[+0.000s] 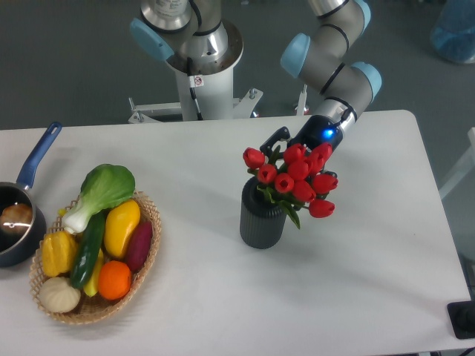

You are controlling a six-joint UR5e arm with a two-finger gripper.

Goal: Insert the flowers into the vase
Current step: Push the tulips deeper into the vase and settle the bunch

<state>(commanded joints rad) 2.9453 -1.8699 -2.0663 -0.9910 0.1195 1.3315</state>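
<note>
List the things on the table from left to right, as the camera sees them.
Saucepan → basket of toy vegetables → vase → flowers.

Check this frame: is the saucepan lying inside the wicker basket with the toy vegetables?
No. The saucepan sits on the table at the far left edge, beside the wicker basket, not in it.

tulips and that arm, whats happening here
The arm's gripper is behind a bunch of red tulips at the mouth of the dark ribbed vase. The blooms lean to the right above the rim, stems seemingly just inside. The tulips hide the fingers, so the grip can't be confirmed. A basket of toy vegetables sits at left.
</note>
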